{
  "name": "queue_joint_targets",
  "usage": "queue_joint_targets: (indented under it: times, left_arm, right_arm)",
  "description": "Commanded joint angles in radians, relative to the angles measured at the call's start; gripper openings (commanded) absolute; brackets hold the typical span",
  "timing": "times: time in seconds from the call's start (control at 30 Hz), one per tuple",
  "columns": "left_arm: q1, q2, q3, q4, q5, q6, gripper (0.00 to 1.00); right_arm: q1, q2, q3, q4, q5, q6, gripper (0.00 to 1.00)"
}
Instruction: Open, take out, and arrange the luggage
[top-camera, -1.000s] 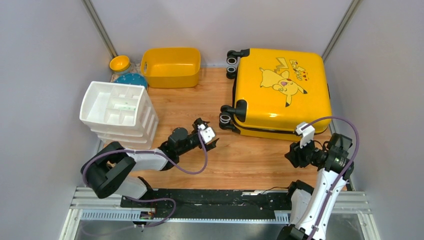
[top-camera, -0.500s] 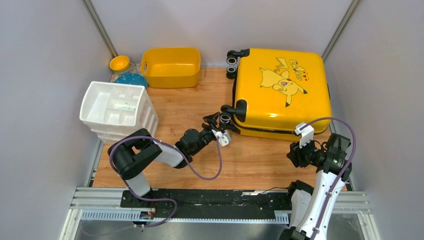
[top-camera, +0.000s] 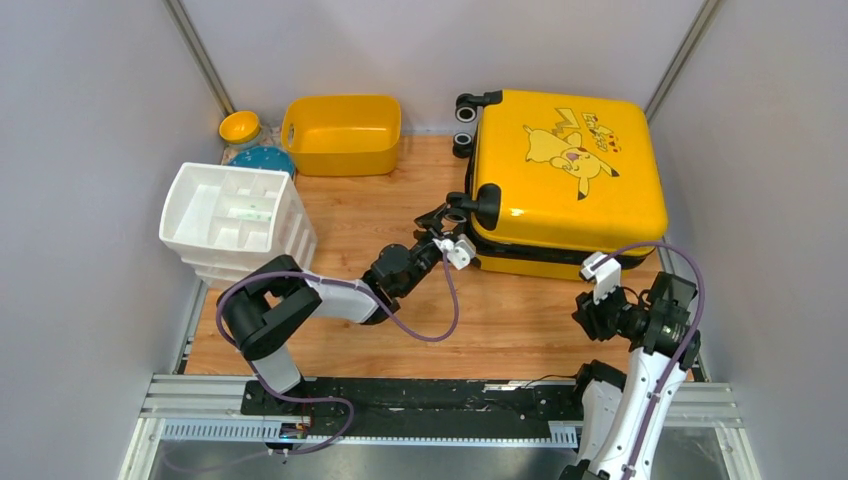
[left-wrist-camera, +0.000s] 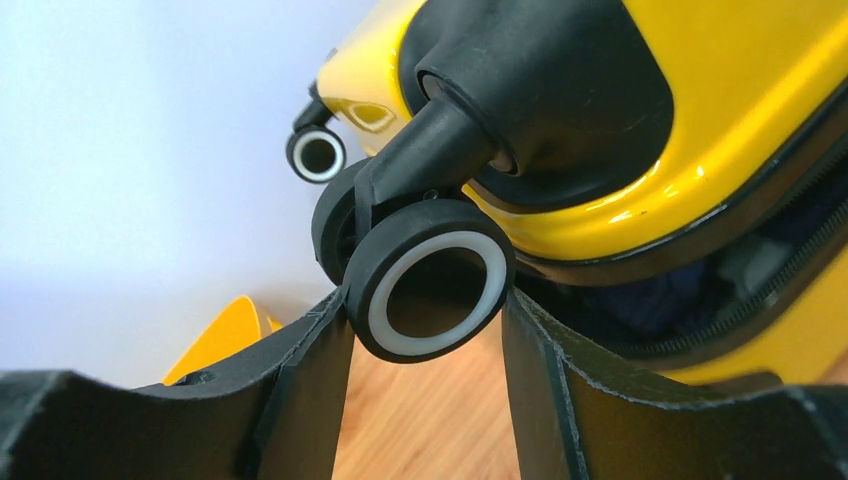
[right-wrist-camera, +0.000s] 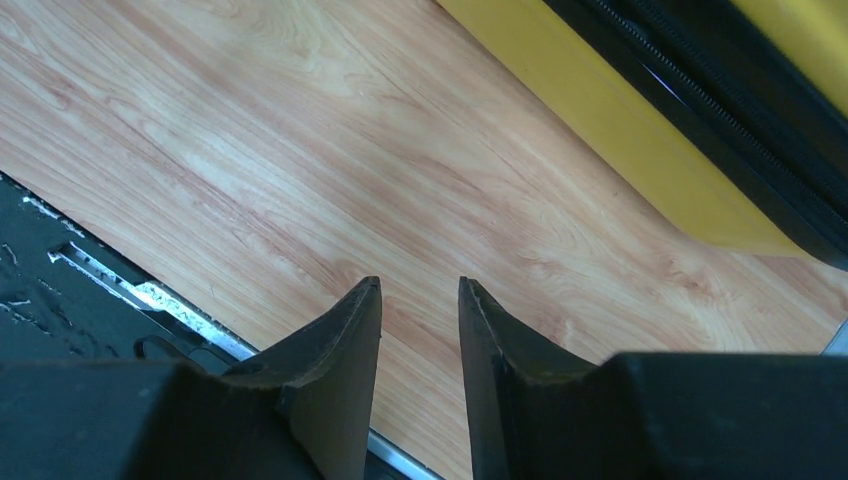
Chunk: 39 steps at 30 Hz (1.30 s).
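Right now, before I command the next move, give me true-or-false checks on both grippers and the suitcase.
1. The left gripper straddles a caster wheel of the Pikachu suitcase. True.
2. The suitcase is fully closed. False: its shells are parted, showing the dark interior.
3. The right gripper holds the zipper. False: it is empty, above the wooden table.
4. A yellow tub stands left of the suitcase. True.

The wooden table (top-camera: 500, 320) carries the luggage (top-camera: 565, 170), a yellow tub (top-camera: 340, 160) and white organiser (top-camera: 200, 205).
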Motion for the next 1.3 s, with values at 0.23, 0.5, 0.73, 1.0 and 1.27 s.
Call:
queue_joint_targets:
  times: [0.23,0.5,0.73,1.0,1.27]
  left_arm:
    - [0.044,-0.026,0.321,0.026,0.003,-0.048,0.5]
    - [0.119,0.017,0.471,-0.099,0.013,-0.139,0.43]
    - [0.161,-0.009,0.531,-0.282,0.079,-0.255,0.48]
    - [0.262,-0.288,0.343,-0.67,0.351,-0.554,0.65]
    - [0.278,-0.359,0.339,-1.101,0.991,-0.245,0.79]
  right_arm:
    - [0.006,-0.088,-0.018,0.117,-0.084,0.079,0.39]
    - [0.098,-0.026,0.009,0.714,0.014,0.509,0.47]
    - [0.281,0.247,0.153,1.068,0.278,0.621,0.54]
    - [0.333,0.566,0.44,1.177,0.427,0.701,0.55]
    - [0.37,0.726,0.641,1.233,0.433,0.701,0.56]
